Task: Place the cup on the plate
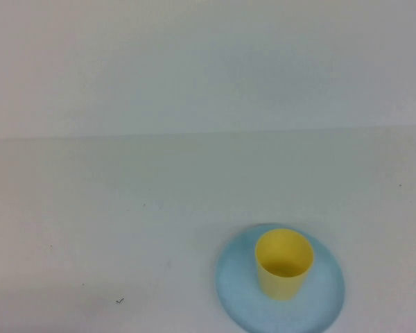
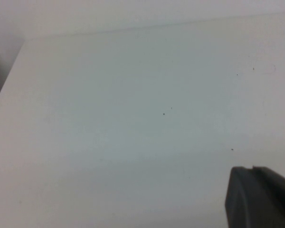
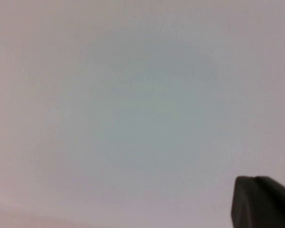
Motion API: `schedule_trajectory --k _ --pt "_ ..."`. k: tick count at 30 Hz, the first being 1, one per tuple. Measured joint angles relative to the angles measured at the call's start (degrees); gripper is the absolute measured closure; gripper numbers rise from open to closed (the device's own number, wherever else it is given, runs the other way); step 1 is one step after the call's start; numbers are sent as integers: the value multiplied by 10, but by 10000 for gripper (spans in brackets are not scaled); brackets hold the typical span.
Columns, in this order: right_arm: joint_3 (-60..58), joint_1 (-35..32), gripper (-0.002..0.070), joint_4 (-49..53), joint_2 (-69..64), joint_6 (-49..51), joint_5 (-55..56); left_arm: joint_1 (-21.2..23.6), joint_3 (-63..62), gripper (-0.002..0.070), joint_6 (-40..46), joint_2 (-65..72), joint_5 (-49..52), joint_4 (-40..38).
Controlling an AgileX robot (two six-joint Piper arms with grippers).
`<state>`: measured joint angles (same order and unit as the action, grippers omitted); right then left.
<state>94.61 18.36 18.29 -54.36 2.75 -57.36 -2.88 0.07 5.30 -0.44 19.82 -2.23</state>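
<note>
White table [image 1: 90, 229]; cup [image 1: 283, 263] upright on plate [image 1: 236, 284].

Neither of my arms shows in the high view. Left gripper [image 2: 254, 168]: only its dark fingertips poke into a corner of its own wrist view, pressed together, jaws closed, nothing between them, hanging above bare surface. Right gripper [image 3: 255, 178]: same story in its wrist view, dark tips together in the corner, closed and holding nothing, nothing touching it. Both grippers point nearer level than straight down; can't tell arm pose for either one.
</note>
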Motion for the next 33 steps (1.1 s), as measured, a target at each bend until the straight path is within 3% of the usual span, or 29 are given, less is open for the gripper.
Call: schedule_trajectory --k 4,8,11,20,26,33 --pt "-149 -91 675 -104 116 1 240 0 0 675 0 0 0 0" --pt "-331 -163 675 -278 225 1 371 0 0 675 0 0 0 0" --pt "-462 -181 675 -314 292 2 390 0 0 675 0 0 0 0" --pt "-772 -185 675 -261 484 2 395 0 0 675 0 0 0 1" --pt "-905 -185 675 -260 548 2 421 0 0 675 0 0 0 2" --pt "-961 -185 675 -260 550 3 469 0 0 675 0 0 0 2"
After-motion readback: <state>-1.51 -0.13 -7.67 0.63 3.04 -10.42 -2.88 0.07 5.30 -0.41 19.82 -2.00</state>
